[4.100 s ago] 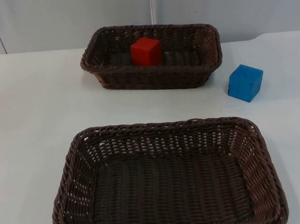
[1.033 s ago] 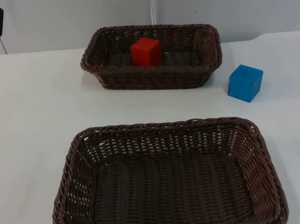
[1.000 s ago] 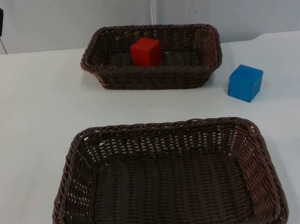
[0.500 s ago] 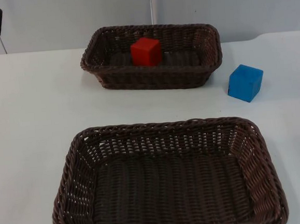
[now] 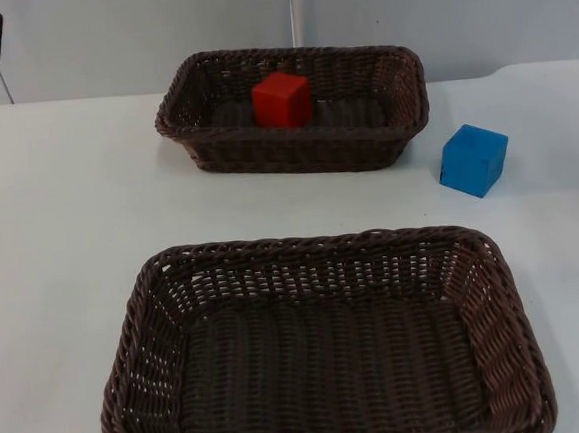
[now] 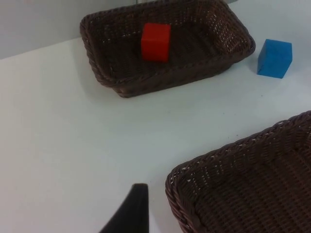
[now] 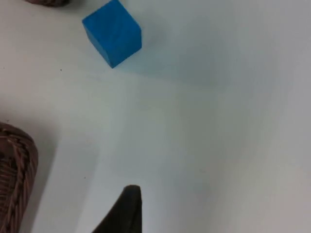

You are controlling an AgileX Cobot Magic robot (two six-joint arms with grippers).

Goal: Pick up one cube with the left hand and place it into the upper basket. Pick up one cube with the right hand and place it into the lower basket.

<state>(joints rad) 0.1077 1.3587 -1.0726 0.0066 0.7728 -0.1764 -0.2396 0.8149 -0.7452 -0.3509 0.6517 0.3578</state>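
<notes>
you have the upper basket as your landmark, a dark brown wicker tray at the far side of the white table, close to the grey partition wall. the red cube sits inside the upper basket, on its floor, a little toward the basket's left half and near its far wall; the left wrist view shows the same red cube resting flat in that upper basket. the blue cube stands on the table just outside the upper basket, off its right end and slightly nearer to you, apart from the rim. the lower basket lies nearer than the upper basket, well apart from it with bare table between, and holds no cube. the left pincer hangs over bare table on the near left side of the upper basket, beside the lower basket's corner, and you cannot tell whether it is spread or pressed together. the right pincer hangs over bare table nearer than the blue cube, apart from it, and you cannot tell its state either; it pinches nothing you can see.
</notes>
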